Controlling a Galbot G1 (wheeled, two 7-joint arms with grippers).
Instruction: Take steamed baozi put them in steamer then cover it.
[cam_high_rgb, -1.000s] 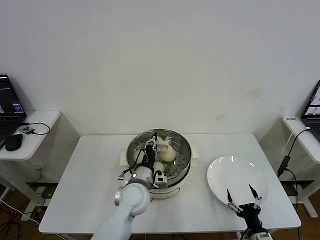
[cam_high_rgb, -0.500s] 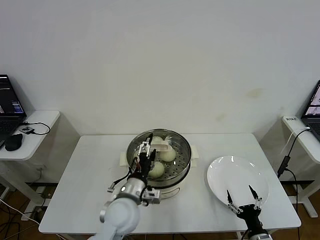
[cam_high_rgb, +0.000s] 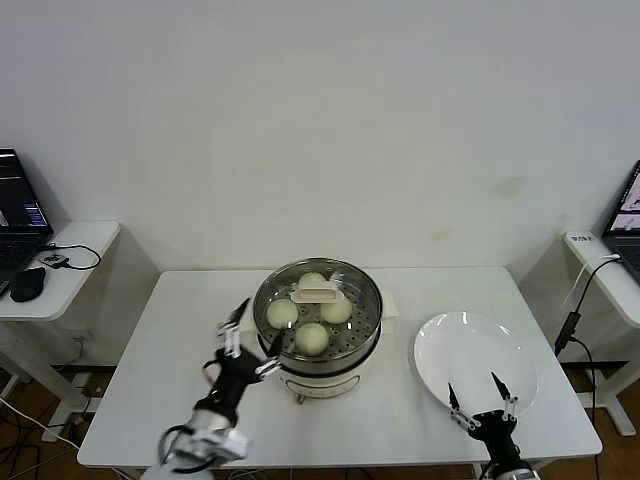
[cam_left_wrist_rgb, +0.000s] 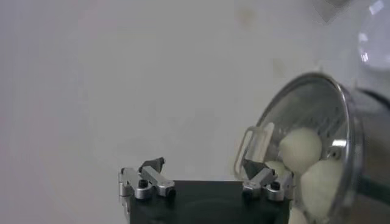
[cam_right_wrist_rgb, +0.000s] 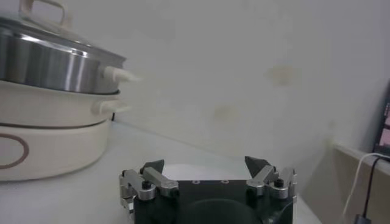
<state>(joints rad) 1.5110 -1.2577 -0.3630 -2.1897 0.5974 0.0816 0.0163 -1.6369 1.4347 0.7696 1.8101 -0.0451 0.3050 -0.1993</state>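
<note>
The steel steamer (cam_high_rgb: 345, 352) on its cream base stands mid-table. The glass lid, with its cream handle (cam_high_rgb: 318, 294), rests on it. Four cream-white baozi show through the glass, among them ones at the left (cam_high_rgb: 283, 313), front (cam_high_rgb: 313, 339) and right (cam_high_rgb: 336, 310). My left gripper (cam_high_rgb: 250, 338) is open and empty, just left of the steamer's front rim, clear of the lid. In the left wrist view the left gripper (cam_left_wrist_rgb: 204, 173) faces the wall, with the steamer (cam_left_wrist_rgb: 341, 140) and the baozi (cam_left_wrist_rgb: 300, 148) off to the right. My right gripper (cam_high_rgb: 480, 400) is open over the front edge of the plate.
A flat white plate (cam_high_rgb: 475, 352) with nothing on it lies right of the steamer. The right wrist view shows the steamer (cam_right_wrist_rgb: 55, 67) and its base (cam_right_wrist_rgb: 49, 140) close by. Side tables with laptops stand at the far left (cam_high_rgb: 20, 215) and right (cam_high_rgb: 628, 215).
My left gripper let go of the lid handle and drew back to the front left of the steamer. The lid stays on the pot. The right arm barely moved.
</note>
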